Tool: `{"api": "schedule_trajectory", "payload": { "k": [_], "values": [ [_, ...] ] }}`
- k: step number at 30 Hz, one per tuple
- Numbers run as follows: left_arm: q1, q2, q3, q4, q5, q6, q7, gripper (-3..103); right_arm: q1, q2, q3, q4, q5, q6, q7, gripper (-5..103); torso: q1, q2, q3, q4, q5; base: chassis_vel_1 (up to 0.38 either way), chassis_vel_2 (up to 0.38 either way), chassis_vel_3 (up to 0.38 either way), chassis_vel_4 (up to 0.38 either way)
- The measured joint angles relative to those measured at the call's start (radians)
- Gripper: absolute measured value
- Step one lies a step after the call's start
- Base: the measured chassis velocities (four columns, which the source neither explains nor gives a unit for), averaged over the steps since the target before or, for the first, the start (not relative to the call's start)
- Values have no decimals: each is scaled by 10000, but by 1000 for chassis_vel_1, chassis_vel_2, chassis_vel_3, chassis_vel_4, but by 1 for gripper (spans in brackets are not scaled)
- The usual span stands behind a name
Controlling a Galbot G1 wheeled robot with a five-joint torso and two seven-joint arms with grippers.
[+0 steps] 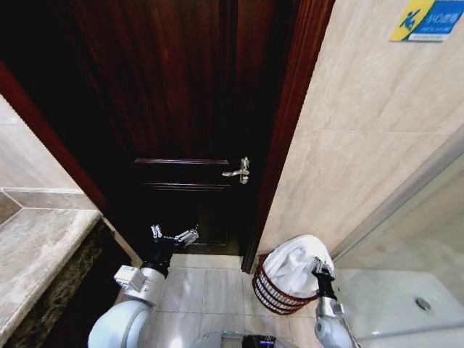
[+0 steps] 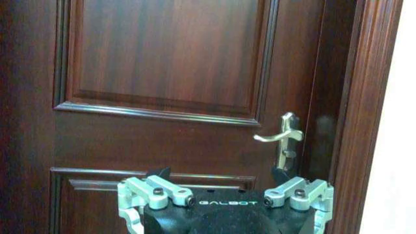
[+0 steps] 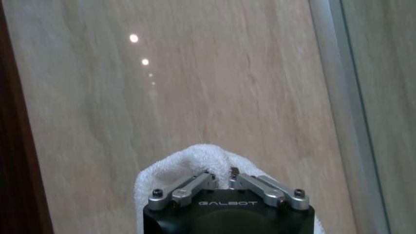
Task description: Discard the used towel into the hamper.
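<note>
The white towel (image 1: 293, 262) is bunched up in the mouth of the hamper (image 1: 270, 293), a dark red-brown wire basket standing on the floor against the tiled wall right of the door. My right gripper (image 1: 320, 267) is at the towel's right side just above the hamper's rim. In the right wrist view its fingers (image 3: 206, 176) are drawn together on a fold of the towel (image 3: 195, 158), so the right gripper (image 3: 221, 172) is shut on it. My left gripper (image 1: 174, 234) is held open and bare in front of the door, and the left gripper (image 2: 221, 173) is just below handle height.
A dark wooden door (image 1: 181, 109) with a silver lever handle (image 1: 239, 171) stands straight ahead. A beige tiled wall (image 1: 355, 138) and a glass shower partition (image 1: 413, 239) are on the right, and a stone counter (image 1: 36, 246) is on the left. Pale floor tiles (image 1: 203, 290) lie between.
</note>
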Motion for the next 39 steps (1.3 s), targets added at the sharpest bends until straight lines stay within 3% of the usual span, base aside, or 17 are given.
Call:
{"api": "schedule_trajectory", "payload": {
  "k": [19, 28, 35, 39],
  "values": [
    [-1, 0, 0, 0, 0, 0, 0, 100, 969, -170, -375, -2300, 230, -527, -417, 3, 0, 0, 0, -2, -2, 0, 0, 0, 0],
    [-1, 0, 0, 0, 0, 0, 0, 100, 1303, -96, -713, -3019, 611, -1125, -763, 3, 1, 0, 0, -1, -6, 0, 0, 0, 0],
    [0, 0, 0, 0, 0, 0, 0, 100, 591, 350, -1059, -2313, 499, -666, -655, 3, 0, 0, 0, -1, -2, 0, 0, 0, 0],
    [-1, -1, 0, 0, 0, 0, 0, 100, 103, 532, -1293, -1564, 533, -769, -488, 3, 0, 0, 0, -3, -5, 0, 0, 0, 0]
  ]
}}
